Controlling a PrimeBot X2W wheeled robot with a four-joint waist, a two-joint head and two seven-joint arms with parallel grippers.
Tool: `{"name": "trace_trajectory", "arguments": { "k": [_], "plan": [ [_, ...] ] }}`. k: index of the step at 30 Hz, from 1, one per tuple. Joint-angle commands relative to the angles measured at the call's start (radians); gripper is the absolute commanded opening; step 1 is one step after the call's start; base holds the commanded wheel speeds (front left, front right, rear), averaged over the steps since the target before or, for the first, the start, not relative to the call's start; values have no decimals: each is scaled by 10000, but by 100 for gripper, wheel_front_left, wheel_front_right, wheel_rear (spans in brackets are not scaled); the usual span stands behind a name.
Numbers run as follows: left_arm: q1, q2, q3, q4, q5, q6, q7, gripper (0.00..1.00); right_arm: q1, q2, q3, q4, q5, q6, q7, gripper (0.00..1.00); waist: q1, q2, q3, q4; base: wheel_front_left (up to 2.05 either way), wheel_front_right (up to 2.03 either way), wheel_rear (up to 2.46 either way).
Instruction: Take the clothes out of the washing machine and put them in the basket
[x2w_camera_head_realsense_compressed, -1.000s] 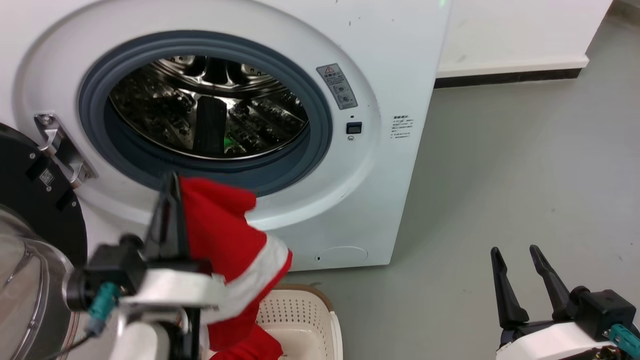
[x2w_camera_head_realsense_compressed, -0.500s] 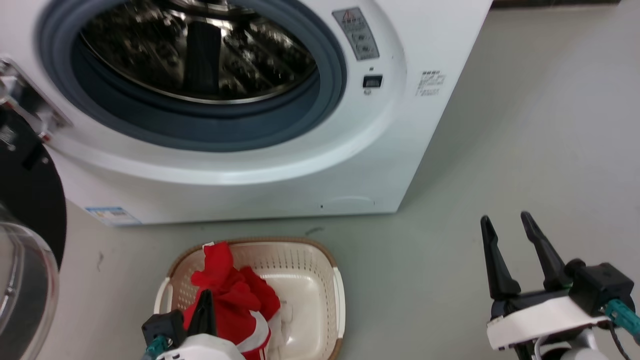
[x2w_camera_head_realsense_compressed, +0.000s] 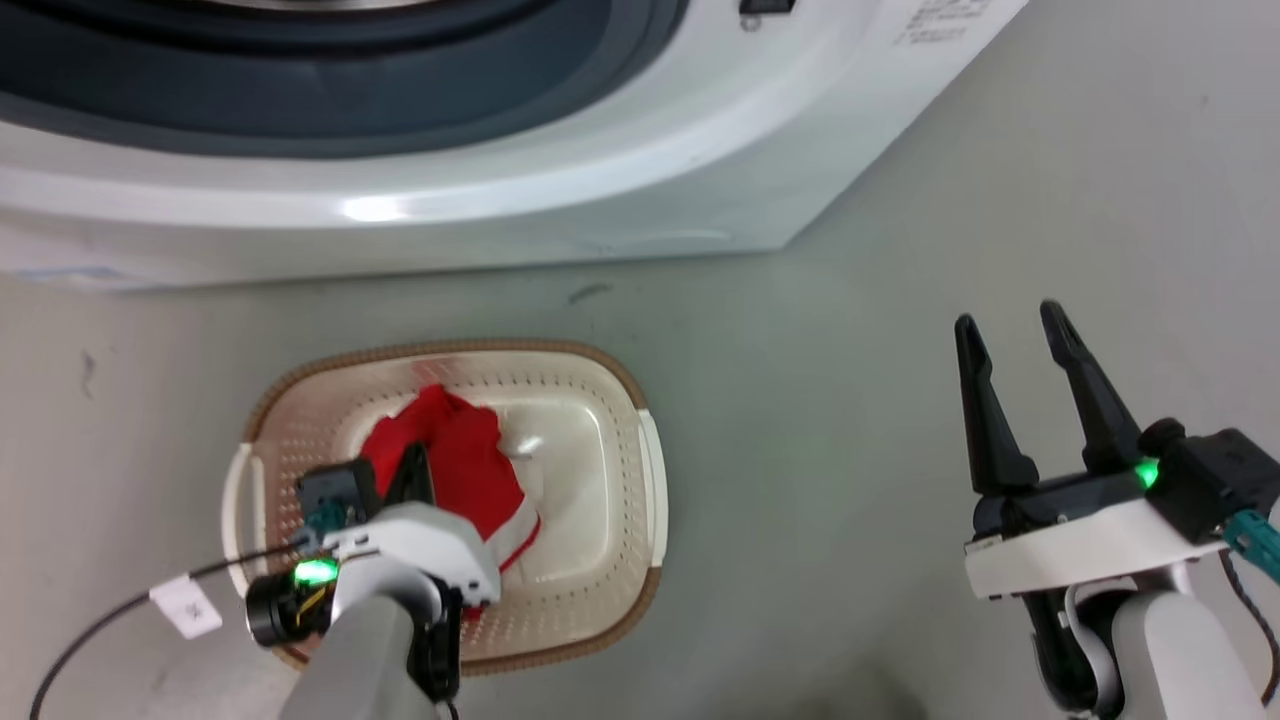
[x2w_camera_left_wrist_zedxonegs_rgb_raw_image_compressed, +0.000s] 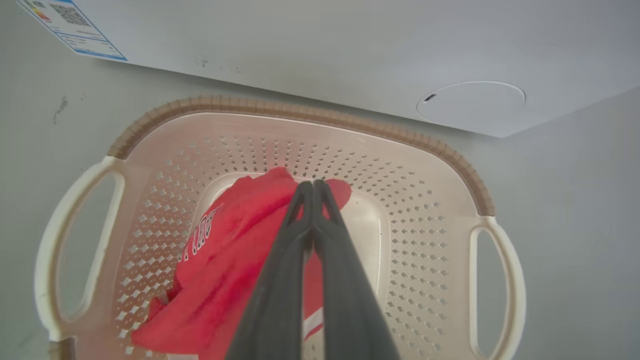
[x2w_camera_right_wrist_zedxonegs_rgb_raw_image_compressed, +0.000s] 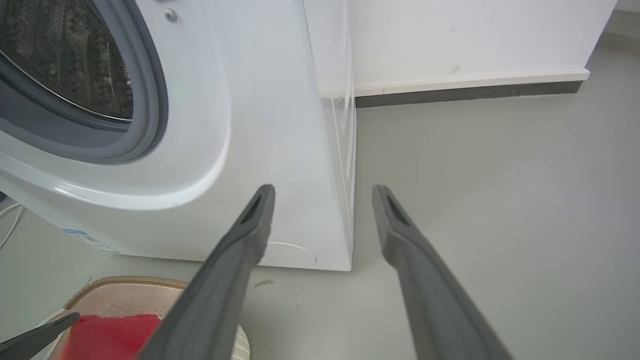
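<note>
the head camera has tipped down since a second ago, so the washing machine (x2w_camera_head_realsense_compressed: 500, 190) sliding up to 12 o'clock is the camera's doing. the main mover is the left end effector (x2w_camera_head_realsense_compressed: 413, 472): it was up by the drum mouth with the red garment (x2w_camera_head_realsense_compressed: 465, 460) dangling from it, and now it's down inside the laundry basket (x2w_camera_head_realsense_compressed: 440, 350) at 7 o'clock in the head view. the right end effector (x2w_camera_head_realsense_compressed: 1008, 318) has come down some too, at 4 o'clock, its two dark fingers spread wide with nothing between them, hanging over bare floor (x2w_camera_head_realsense_compressed: 850, 400).

on the left wrist view the left end effector (x2w_camera_left_wrist_zedxonegs_rgb_raw_image_compressed: 312, 186) has its fingers pressed together to the tips, and the red garment (x2w_camera_left_wrist_zedxonegs_rgb_raw_image_compressed: 235, 235) bunches on both sides of them, so it looks pinched in the grip. the cloth lies on the floor of the laundry basket (x2w_camera_left_wrist_zedxonegs_rgb_raw_image_compressed: 300, 112), trailing toward 7 o'clock up the perforated wall, white lettering showing.

the drop looks nearly done; what's left is the release. the risk, as i judge it: lift before the fingers part and the garment comes back out. soft fabric could also cling to a finger after opening. the basket looks light, so a downward push could shove it. and the tagged cable (x2w_camera_head_realsense_compressed: 185, 605) hangs close to the rim and could hook it on the way up.
</note>
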Motion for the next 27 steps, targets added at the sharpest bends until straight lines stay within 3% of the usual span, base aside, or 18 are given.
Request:
{"name": "trace_trajectory", "arguments": {
  "k": [1,8,16,17,18,25,27],
  "plan": [
    [-352,17,18,183,14,57,-49,0,-253,-74,69,53,77,-3,-98,100,-2,0,932,-305,0,0,0],
    [-1662,19,194,1675,214,208,-37,0,-966,-290,493,476,444,-3,-417,100,-2,0,1974,-828,0,0,0],
    [-2140,18,535,2552,209,-15,-38,0,-1300,-287,690,1130,636,-5,-647,100,-2,0,1899,-1092,0,0,0],
    [-2071,14,596,2771,57,-67,-38,28,-1300,-271,688,1230,637,-5,-651,100,-2,0,1719,-1100,0,0,0],
    [-2015,16,585,2922,39,-82,-38,100,-1277,-262,661,1334,625,-5,-664,100,-2,0,1515,-1084,0,0,0],
    [-1238,9,568,3071,-151,-255,-38,100,-767,-131,386,1805,371,-5,-696,100,-2,0,-245,-854,0,0,0],
    [-633,6,544,2750,-248,-413,-38,100,-392,-34,218,1872,179,-5,-701,100,-2,0,-1191,-664,0,0,0]
  ]
}}
